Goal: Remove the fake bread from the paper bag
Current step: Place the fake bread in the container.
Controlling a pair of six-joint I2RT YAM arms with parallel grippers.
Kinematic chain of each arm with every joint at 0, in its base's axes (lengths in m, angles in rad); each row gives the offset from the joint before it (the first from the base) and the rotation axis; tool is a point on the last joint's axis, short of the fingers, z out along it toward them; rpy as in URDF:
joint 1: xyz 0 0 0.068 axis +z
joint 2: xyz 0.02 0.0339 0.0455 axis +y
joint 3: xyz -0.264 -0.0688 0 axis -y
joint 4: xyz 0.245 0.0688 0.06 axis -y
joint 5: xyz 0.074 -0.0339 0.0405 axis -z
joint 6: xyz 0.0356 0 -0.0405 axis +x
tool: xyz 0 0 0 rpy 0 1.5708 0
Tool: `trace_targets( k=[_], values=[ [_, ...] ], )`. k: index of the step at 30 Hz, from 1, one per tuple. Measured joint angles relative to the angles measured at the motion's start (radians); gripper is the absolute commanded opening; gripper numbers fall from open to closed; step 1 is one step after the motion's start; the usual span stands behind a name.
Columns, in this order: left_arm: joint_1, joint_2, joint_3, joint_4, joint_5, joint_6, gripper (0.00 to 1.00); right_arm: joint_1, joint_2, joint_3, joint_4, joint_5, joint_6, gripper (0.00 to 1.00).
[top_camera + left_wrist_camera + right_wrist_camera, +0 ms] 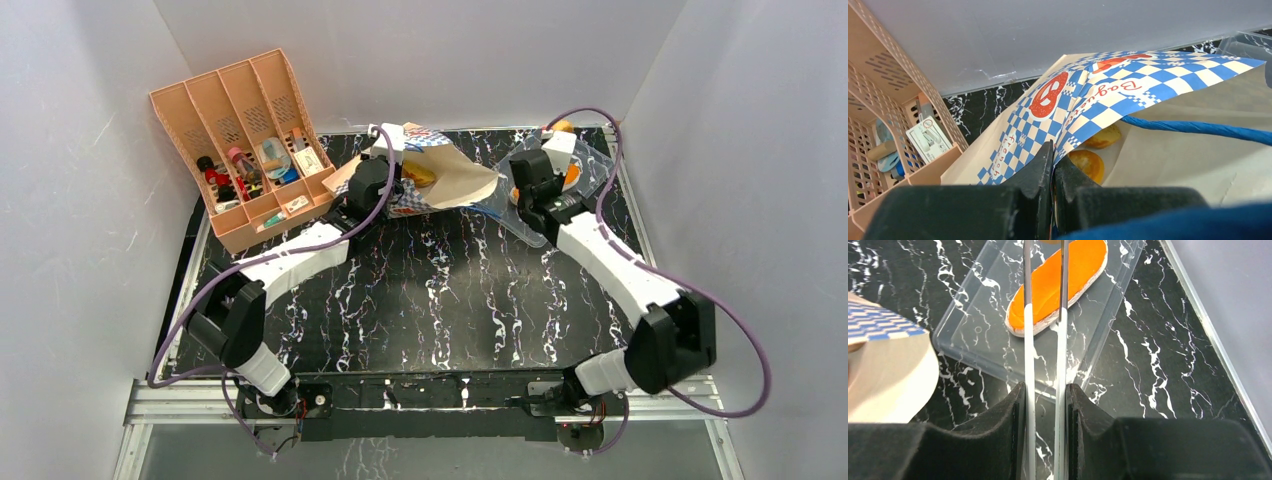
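The paper bag [455,182] lies on its side at the back of the table, mouth toward the right. My left gripper [1053,160] is shut on its checkered rim [1088,105], holding the mouth up. Two pieces of fake bread, one orange [1088,165] and one golden [1104,136], lie inside on the cream lining. My right gripper [1045,387] is shut on metal tongs [1029,365]. Their two arms reach forward over a long orange-topped loaf [1058,282] lying in the clear plastic tray [973,335]. The tong tips run off the top of the right wrist view.
An orange slotted organiser [245,130] full of small items stands at the back left, close beside the bag. The bag's blue cord handle [1198,129] crosses its mouth. The tray [590,165] sits at the back right, near the table edge and wall.
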Motion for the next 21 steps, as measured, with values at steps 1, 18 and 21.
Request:
trace_targets(
  k=[1, 18, 21],
  values=[
    [0.001, -0.007, -0.006, -0.010, 0.007, -0.007, 0.00, -0.027, 0.034, 0.011, 0.013, -0.024, -0.008, 0.00],
    [0.002, -0.071, -0.057, -0.063, 0.084, -0.056, 0.00, -0.262, 0.345, 0.134, 0.226, -0.338, 0.010, 0.00],
    [0.002, -0.071, -0.057, -0.063, 0.088, -0.056, 0.00, -0.298, 0.361, 0.130, 0.288, -0.403, 0.042, 0.00]
  ],
)
